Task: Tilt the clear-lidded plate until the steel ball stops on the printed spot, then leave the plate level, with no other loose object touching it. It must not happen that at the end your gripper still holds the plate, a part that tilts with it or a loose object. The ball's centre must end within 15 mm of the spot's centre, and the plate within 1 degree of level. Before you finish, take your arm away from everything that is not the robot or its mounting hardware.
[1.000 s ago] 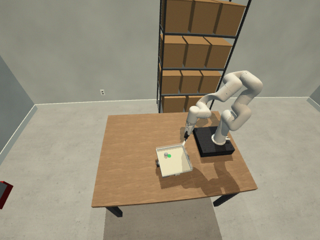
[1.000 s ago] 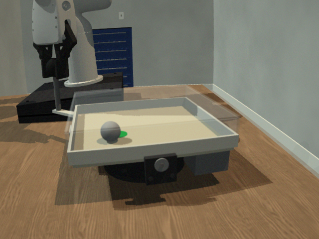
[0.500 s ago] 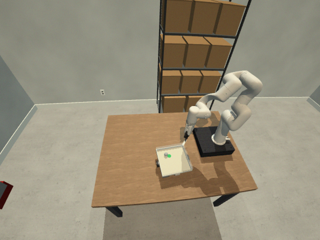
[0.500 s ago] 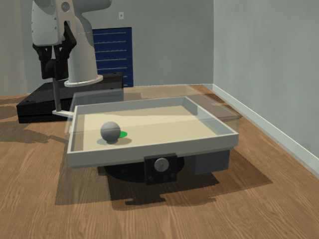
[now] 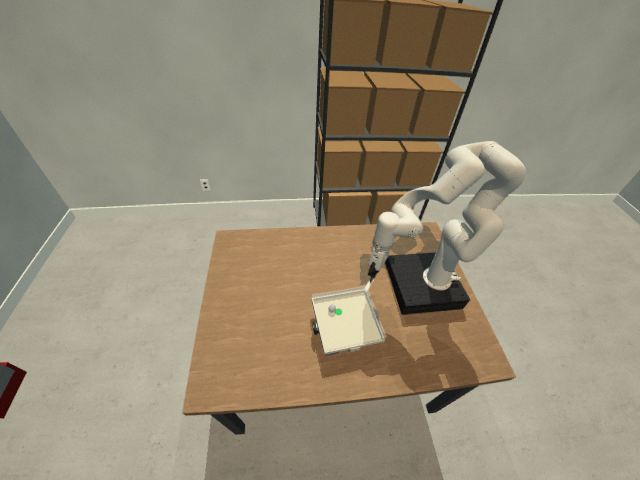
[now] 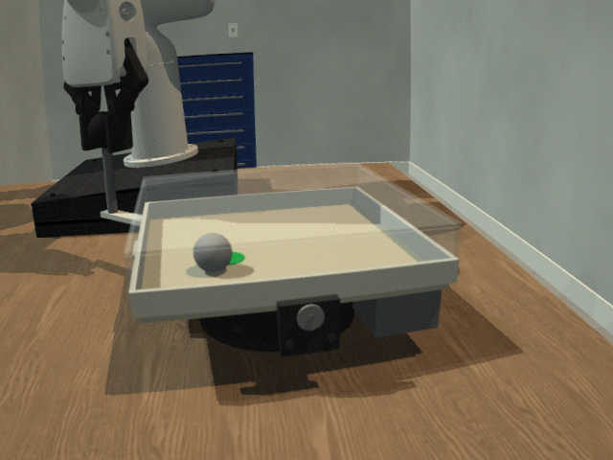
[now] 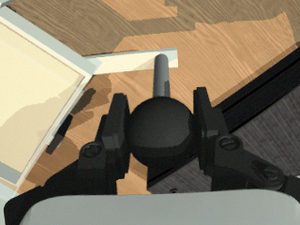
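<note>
The clear-lidded plate (image 5: 379,324) (image 6: 297,289) (image 7: 59,62) is a cream square tray with grey walls on a dark pivot base in the middle of the table. The steel ball (image 5: 332,309) (image 6: 212,251) rests just beside the green printed spot (image 5: 339,311) (image 6: 237,257), partly over its edge. A thin post with a black knob (image 6: 99,126) (image 7: 160,131) rises from a tab at the plate's corner. My gripper (image 5: 373,269) (image 6: 102,129) (image 7: 161,109) is shut on this handle knob. The plate looks slightly tilted in the exterior view.
The arm's black base block (image 5: 427,283) (image 6: 79,188) sits close behind the plate. A tall shelf (image 5: 392,103) of cardboard boxes stands behind the wooden table (image 5: 258,310) (image 6: 148,396). A wall runs along the table's right side in the exterior view.
</note>
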Available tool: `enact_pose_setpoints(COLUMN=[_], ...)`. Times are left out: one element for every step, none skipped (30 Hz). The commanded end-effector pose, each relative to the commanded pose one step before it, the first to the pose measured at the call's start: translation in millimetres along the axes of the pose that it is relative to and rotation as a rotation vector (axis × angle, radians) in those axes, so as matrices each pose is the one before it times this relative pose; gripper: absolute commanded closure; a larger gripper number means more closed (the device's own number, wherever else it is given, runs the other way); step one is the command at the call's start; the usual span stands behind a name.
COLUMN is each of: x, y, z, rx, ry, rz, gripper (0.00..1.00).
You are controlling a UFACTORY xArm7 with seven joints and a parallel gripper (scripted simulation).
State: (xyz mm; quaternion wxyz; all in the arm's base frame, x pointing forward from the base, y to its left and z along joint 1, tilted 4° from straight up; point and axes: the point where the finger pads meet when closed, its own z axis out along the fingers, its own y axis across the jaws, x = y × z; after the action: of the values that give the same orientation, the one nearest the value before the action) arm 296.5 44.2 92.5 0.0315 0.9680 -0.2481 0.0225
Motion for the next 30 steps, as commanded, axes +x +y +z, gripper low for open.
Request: enact_pose_setpoints(x=[-0.84, 0.0, 0.0, 0.52, 0.52, 0.52, 0.53, -0.01, -0.02, -0.02, -0.02, -0.02, -0.02, 0.0, 0.0, 0.0, 0.0, 0.0, 0.0, 0.0, -0.33, -0.33, -0.33, -0.33, -0.05, -0.05, -0.05, -0.05, -0.05, -0.05], y=[-0.56, 0.0, 0.0, 0.08, 0.08, 0.08, 0.08, 0.08, 0.08, 0.08, 0.08, 0.08, 0.08, 0.0, 0.0, 0.0, 0.0, 0.0, 0.0, 0.0, -0.09, -0.09, -0.09, -0.09, -0.02, -0.02, -0.02, -0.02, -0.02, -0.02], z=[-0.06, 0.0, 0.0, 0.17, 0.17, 0.17, 0.18, 0.19, 0.19, 0.19, 0.19, 0.19, 0.19, 0.0, 0.0, 0.0, 0.0, 0.0, 0.0, 0.0, -0.21, -0.21, -0.21, -0.21, -0.06, -0.06, -0.06, -0.06, -0.06, -0.06], rx=[-0.00026, 0.0, 0.0, 0.0, 0.0, 0.0, 0.0, 0.0, 0.0, 0.0, 0.0, 0.0, 0.0, 0.0, 0.0, 0.0, 0.0, 0.0, 0.0, 0.0, 0.0, 0.0, 0.0, 0.0, 0.0, 0.0, 0.0, 0.0, 0.0, 0.0], ry=[-0.00068, 0.0, 0.0, 0.0, 0.0, 0.0, 0.0, 0.0, 0.0, 0.0, 0.0, 0.0, 0.0, 0.0, 0.0, 0.0, 0.0, 0.0, 0.0, 0.0, 0.0, 0.0, 0.0, 0.0, 0.0, 0.0, 0.0, 0.0, 0.0, 0.0], rz=[-0.00167, 0.0, 0.0, 0.0, 0.0, 0.0, 0.0, 0.0, 0.0, 0.0, 0.0, 0.0, 0.0, 0.0, 0.0, 0.0, 0.0, 0.0, 0.0, 0.0, 0.0, 0.0, 0.0, 0.0, 0.0, 0.0, 0.0, 0.0, 0.0, 0.0], gripper=[1.0, 1.0, 1.0, 1.0, 1.0, 1.0, 1.0, 1.0, 1.0, 1.0, 1.0, 1.0, 1.0, 1.0, 1.0, 1.0, 1.0, 1.0, 1.0, 1.0, 1.0, 1.0, 1.0, 1.0, 1.0, 1.0, 1.0, 1.0, 1.0, 1.0])
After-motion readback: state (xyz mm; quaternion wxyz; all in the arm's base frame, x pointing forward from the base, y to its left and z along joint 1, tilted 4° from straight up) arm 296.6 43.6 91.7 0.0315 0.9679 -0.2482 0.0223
